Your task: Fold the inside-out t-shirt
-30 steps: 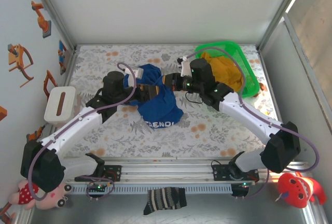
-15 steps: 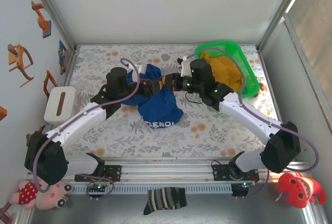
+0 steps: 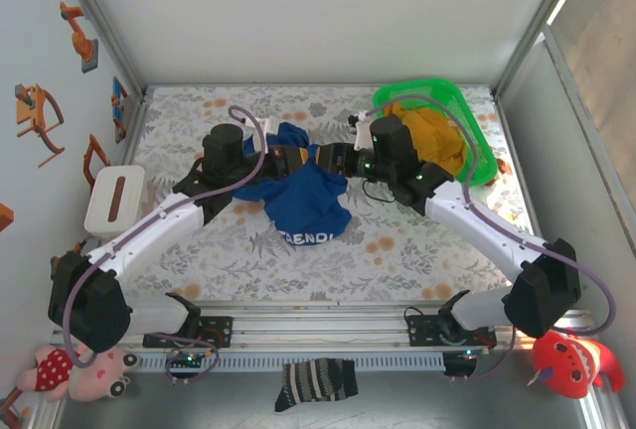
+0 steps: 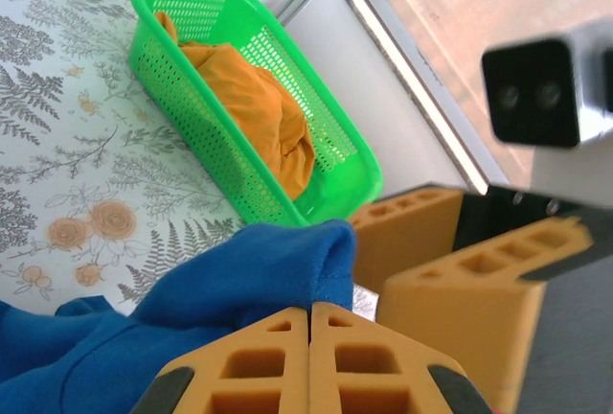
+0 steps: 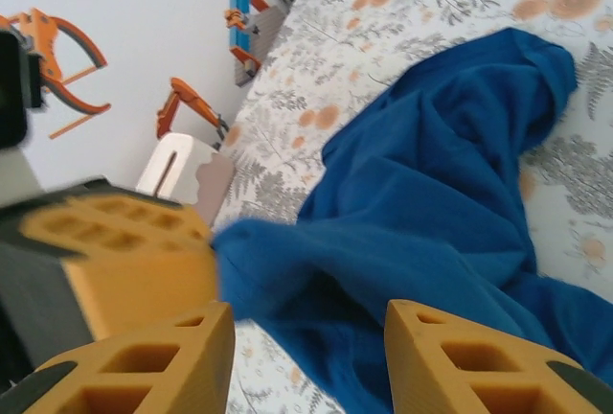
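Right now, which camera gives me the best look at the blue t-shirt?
The top view: most of the t-shirt shows bunched, part of it held up off the table, white lettering at its near edge. The left wrist view catches one fold pinched in the shut left pincer; the right wrist view sees rumpled cloth close up.

Fern-print table (image 3: 397,250), pale walls (image 3: 318,12), robot stickers (image 3: 40,116) at left.

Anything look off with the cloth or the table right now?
Most of the t-shirt lies bunched in a crumpled heap, not spread flat; the left gripper is shut on a fold, the right gripper open beside it. A striped sock hangs off the near rail, apart from the work.
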Tool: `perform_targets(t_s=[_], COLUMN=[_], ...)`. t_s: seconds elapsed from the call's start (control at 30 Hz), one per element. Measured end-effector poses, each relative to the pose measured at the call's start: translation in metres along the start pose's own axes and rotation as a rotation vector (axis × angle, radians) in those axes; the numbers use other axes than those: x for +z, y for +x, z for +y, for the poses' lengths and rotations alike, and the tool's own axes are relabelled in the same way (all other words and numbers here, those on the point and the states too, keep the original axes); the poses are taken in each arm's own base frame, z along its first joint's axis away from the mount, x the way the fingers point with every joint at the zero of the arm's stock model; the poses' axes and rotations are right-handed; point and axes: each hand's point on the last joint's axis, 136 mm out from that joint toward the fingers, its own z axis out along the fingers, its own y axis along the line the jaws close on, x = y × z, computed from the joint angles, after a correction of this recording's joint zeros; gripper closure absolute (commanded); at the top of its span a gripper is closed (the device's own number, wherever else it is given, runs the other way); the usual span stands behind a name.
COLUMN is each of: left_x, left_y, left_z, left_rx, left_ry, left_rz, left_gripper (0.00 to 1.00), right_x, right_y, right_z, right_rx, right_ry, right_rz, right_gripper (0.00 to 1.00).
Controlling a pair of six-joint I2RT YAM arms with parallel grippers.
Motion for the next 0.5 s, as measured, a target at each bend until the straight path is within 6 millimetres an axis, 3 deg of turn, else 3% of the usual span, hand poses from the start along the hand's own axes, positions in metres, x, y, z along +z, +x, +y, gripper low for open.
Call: perform_targets(t_s=[0.3,0.5], left_x=[-0.002,-0.003], left_y=[-0.003,-0.003], left_z=[0.0,0.002], left_rx=[-0.05,-0.056], left_ry=[-0.011,-0.016], left_rz=[0.005,0.008], left_gripper=[1.0,1.0], right_x=[-0.009,-0.015], right_y=[0.036,0.039], right_z=[-0.019,-0.038], right_rx=[-0.049,-0.097], right_ry=[0.105,0.208], right_rz=[0.05,0.048], right_gripper=[0.52,0.48])
